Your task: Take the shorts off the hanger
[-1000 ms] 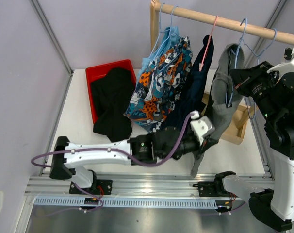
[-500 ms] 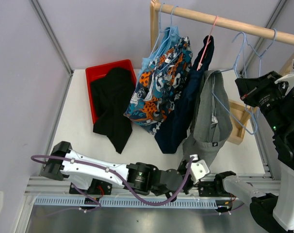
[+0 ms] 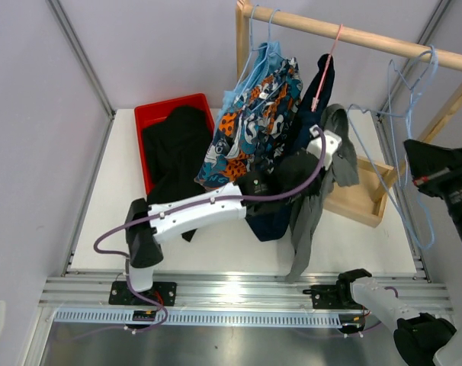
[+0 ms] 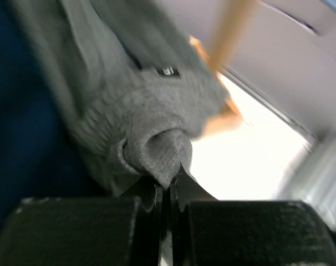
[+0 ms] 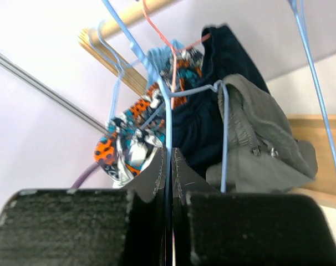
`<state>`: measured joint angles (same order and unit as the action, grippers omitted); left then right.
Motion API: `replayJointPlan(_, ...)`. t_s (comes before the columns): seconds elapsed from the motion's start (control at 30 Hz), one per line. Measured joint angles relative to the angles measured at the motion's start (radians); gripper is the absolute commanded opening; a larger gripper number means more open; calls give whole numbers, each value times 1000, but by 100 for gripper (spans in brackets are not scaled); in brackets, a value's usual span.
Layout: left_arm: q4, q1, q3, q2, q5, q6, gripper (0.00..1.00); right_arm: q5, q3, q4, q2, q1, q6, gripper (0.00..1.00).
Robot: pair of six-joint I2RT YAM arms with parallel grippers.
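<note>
The grey shorts hang limp from my left gripper, which is shut on a fold of their fabric. My right gripper is shut on the wire of a light blue hanger that is off the wooden rail. The hanger's left tip lies by the top of the shorts; I cannot tell if it is still inside them. In the right wrist view the wire runs between the closed jaws. Navy shorts hang on a pink hanger, and patterned shorts hang left of them.
Black shorts lie in and spill over a red bin at the back left. The rack's wooden base frame sits on the table right of the grey shorts. A second light blue hanger holds the patterned pair.
My left arm swung back from the near edge toward the rack, carrying the grey shorts. My right arm pulled the blue hanger to the right, away from them.
</note>
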<state>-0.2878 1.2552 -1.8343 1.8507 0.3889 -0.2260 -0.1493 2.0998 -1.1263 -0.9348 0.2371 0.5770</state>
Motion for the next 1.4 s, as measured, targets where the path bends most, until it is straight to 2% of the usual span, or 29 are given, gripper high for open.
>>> replayJointPlan(0.1, -46, -48, -41, 32, -5, -2, 0, -27, 80, -6, -2, -2, -2, 0)
replayJointPlan(0.2, -43, -4, 69, -20, -2, -10, 0, -64, 132, -3, -19, -2, -18, 0)
replayJointPlan(0.27, -58, 58, 183, -85, 3, -20, 0, -87, 153, 11, -43, -2, -31, 0)
replayJointPlan(0.4, -131, 268, 400, -267, 58, -71, 0, -131, 158, 71, -134, -2, -66, 0)
replayJointPlan(0.5, -219, 402, 480, -410, 119, -136, 0, -153, 141, 125, -201, -2, -89, 0)
replayJointPlan(0.6, -342, 451, 532, -563, 208, -230, 0, -168, 101, 178, -257, -2, -110, 0)
replayJointPlan(0.8, -699, 439, 556, -763, 415, -468, 0, -181, -18, 245, -311, -6, -131, 0)
replayJointPlan(0.93, -878, 418, 545, -855, 505, -541, 0, -177, -157, 282, -264, -27, -133, 0)
replayJointPlan(1.03, -906, 316, 526, -924, 535, -500, 0, -160, -256, 300, -207, -53, -125, 0)
replayJointPlan(1.2, -818, 51, 502, -990, 522, -297, 0, -133, -347, 352, -113, -78, -107, 0)
replayJointPlan(1.3, -734, -129, 455, -986, 470, -149, 0, -119, -384, 357, -71, -80, -92, 58)
replayJointPlan(1.33, -707, -187, 434, -977, 452, -106, 0, -115, -395, 344, -57, -80, -85, 84)
replayJointPlan(1.37, -679, -254, 410, -964, 420, -68, 0, -111, -407, 331, -42, -80, -80, 95)
replayJointPlan(1.4, -653, -324, 386, -948, 395, -32, 0, -109, -418, 319, -28, -80, -84, 99)
